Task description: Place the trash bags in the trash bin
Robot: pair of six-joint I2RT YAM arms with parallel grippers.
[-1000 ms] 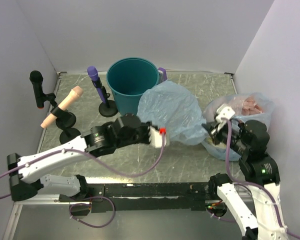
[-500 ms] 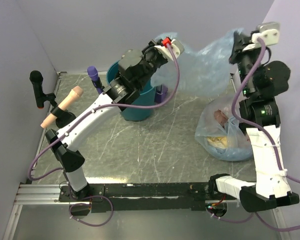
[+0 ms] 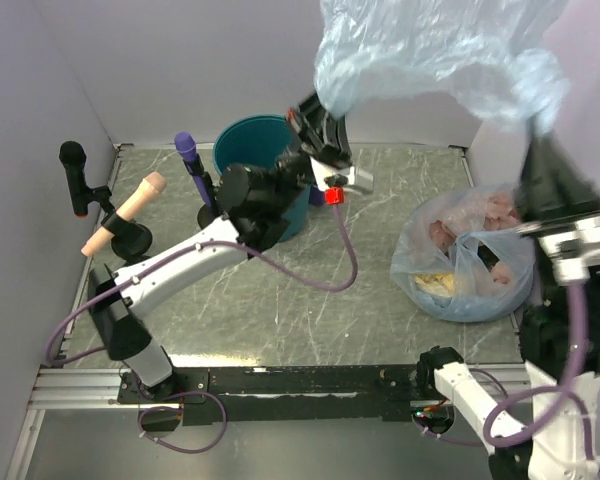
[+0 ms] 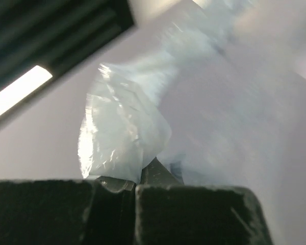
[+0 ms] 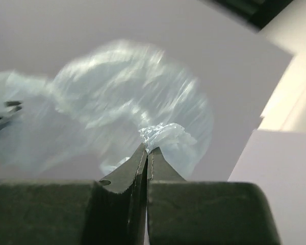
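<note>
Your left gripper (image 3: 318, 108) is clamped shut on a bunched corner of the trash bag (image 3: 430, 50); the left wrist view shows the pale-blue film (image 4: 122, 138) pinched right at its closed tips (image 4: 137, 179). Your right gripper (image 3: 535, 135) is likewise closed tight on a crumpled fold of the bag (image 5: 127, 97), which puffs out beyond its tips (image 5: 147, 149). Between the two, the bag hangs spread in the air at the top of the overhead view, above the far right part of the table (image 3: 330, 310). A second ago you held it in the air just right of the trash bin (image 3: 250, 140); half a second ago you had it stretched lower, against the far wall. The bin stands at far centre, below and left of the bag, not touching it. The clear bag (image 3: 470, 260) of yellow and pink items has stayed at the right.
</note>
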